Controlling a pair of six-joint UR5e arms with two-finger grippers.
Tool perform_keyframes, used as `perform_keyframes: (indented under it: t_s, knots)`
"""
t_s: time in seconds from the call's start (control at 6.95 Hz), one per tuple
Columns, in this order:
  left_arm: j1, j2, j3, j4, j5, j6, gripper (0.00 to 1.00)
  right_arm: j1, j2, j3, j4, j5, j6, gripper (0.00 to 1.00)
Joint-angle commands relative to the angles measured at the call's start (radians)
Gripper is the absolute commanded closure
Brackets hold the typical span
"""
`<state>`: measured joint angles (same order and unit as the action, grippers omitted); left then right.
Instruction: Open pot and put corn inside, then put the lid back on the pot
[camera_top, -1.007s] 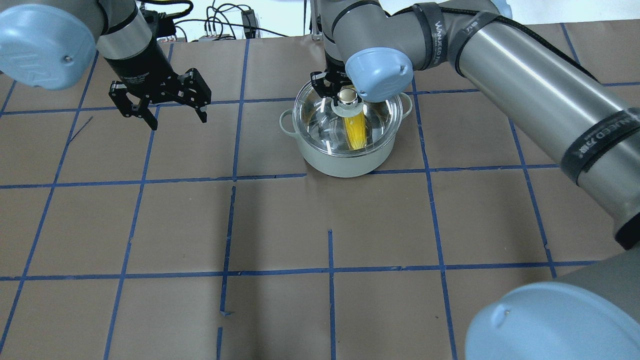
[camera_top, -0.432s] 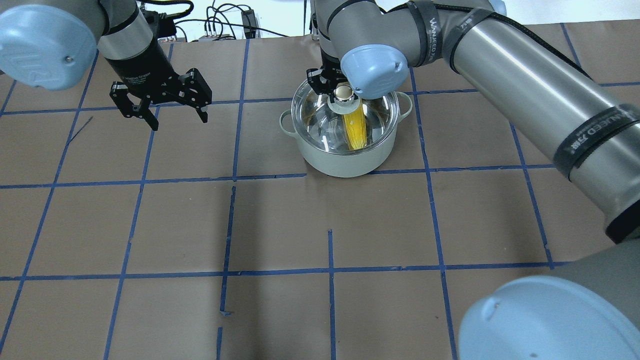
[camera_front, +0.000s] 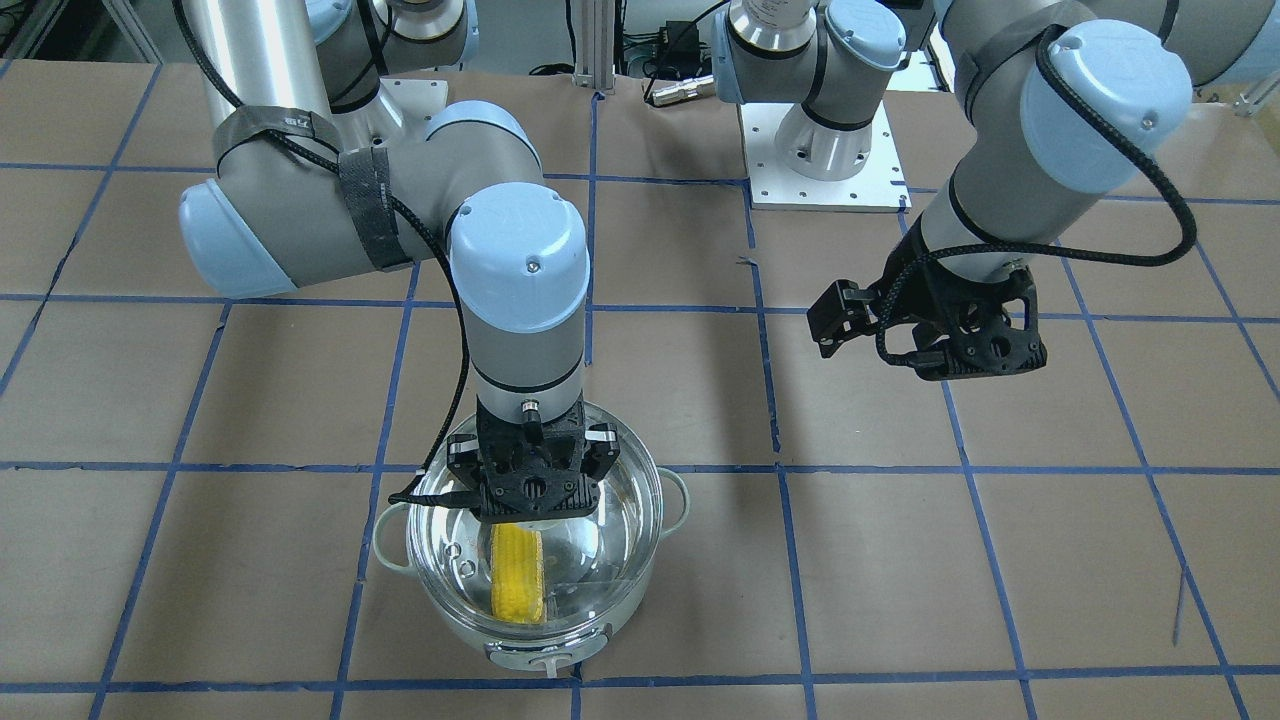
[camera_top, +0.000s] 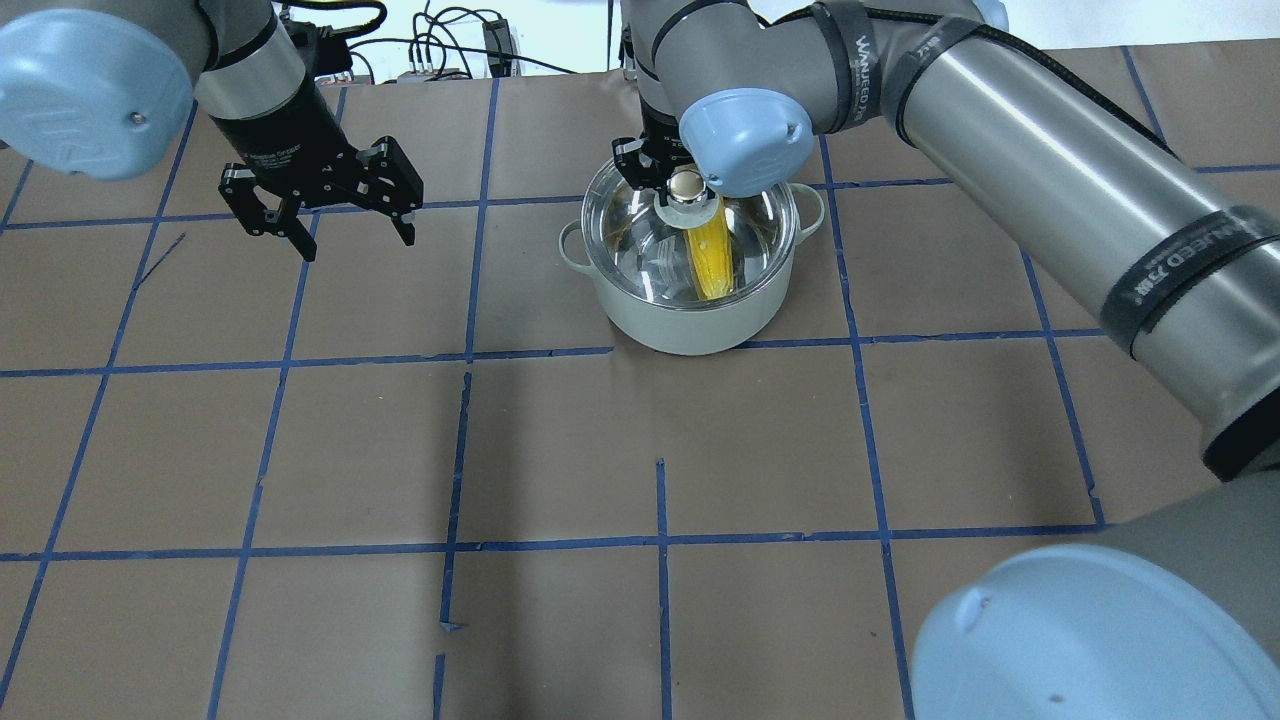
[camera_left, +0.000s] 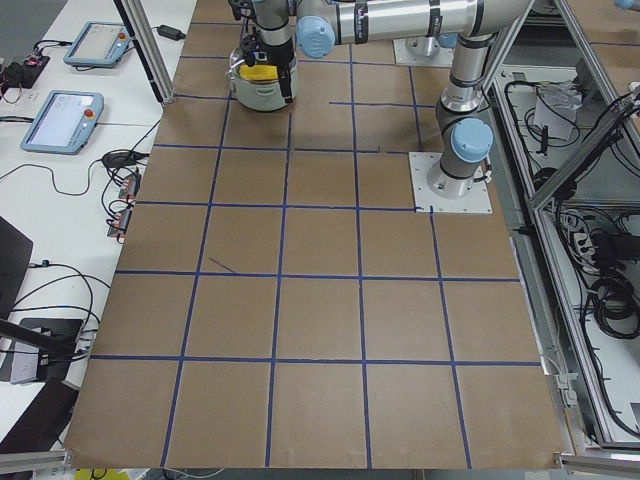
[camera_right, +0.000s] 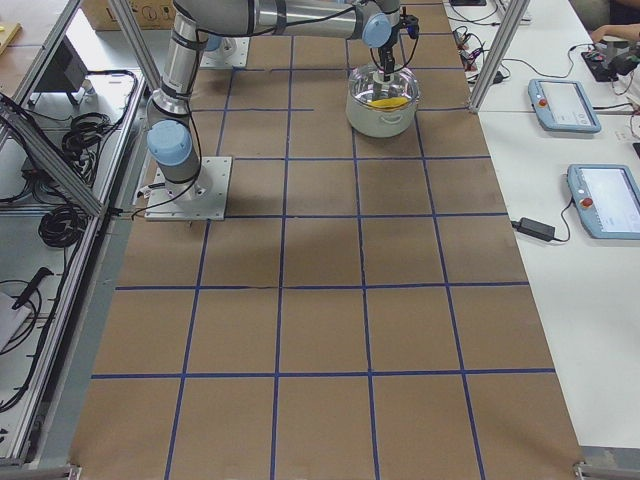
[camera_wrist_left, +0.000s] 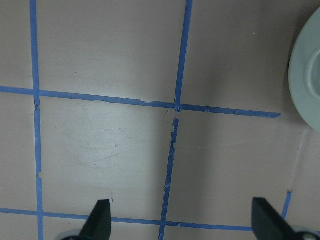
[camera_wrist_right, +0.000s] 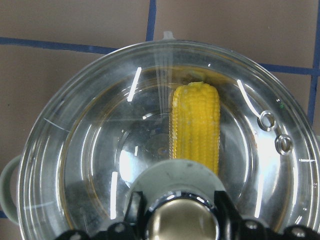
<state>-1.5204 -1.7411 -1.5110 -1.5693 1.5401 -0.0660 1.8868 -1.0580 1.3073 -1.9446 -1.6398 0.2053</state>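
The mint-green pot (camera_top: 690, 325) stands on the table at the far middle. The yellow corn (camera_top: 712, 262) lies inside it, seen through the clear glass lid (camera_top: 640, 240), which sits on the pot's rim. My right gripper (camera_top: 684, 184) is over the pot, shut on the lid's knob; in the right wrist view its fingers (camera_wrist_right: 135, 212) press both sides of the knob, with the corn (camera_wrist_right: 196, 125) below the glass. My left gripper (camera_top: 357, 247) hangs open and empty over the table, left of the pot. The left wrist view shows the pot's edge (camera_wrist_left: 305, 75).
The table is brown paper with a blue tape grid (camera_top: 465, 352). Cables and a power box (camera_top: 497, 45) lie beyond the far edge. My right arm (camera_top: 1050, 160) stretches across the right half. The robot's base plate (camera_front: 825, 185) shows in the front-facing view.
My right gripper has barely moved, and the lid is still on the pot's rim. The left arm has not moved.
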Motion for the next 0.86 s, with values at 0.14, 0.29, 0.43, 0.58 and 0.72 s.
perform_keyframes:
  t_s: [0.14, 0.29, 0.43, 0.58, 0.72]
  knots:
    - [-0.001, -0.002, 0.000, 0.000, 0.000, 0.000, 0.00, -0.005, 0.000, 0.001, 0.007, 0.000, -0.006, 0.69]
    - [-0.001, -0.002, 0.000, 0.000, 0.000, 0.000, 0.00, -0.006, 0.001, 0.001, 0.007, 0.002, -0.007, 0.69]
    - [0.000, -0.002, 0.000, 0.000, 0.000, 0.000, 0.00, -0.008, 0.001, 0.001, 0.009, 0.003, -0.006, 0.68]
    - [-0.001, 0.000, 0.000, 0.000, 0.000, 0.000, 0.00, -0.008, 0.003, 0.000, 0.006, 0.005, -0.003, 0.29]
    - [-0.001, 0.000, 0.000, 0.000, 0.000, 0.000, 0.00, -0.008, 0.007, -0.011, -0.002, 0.003, 0.003, 0.01]
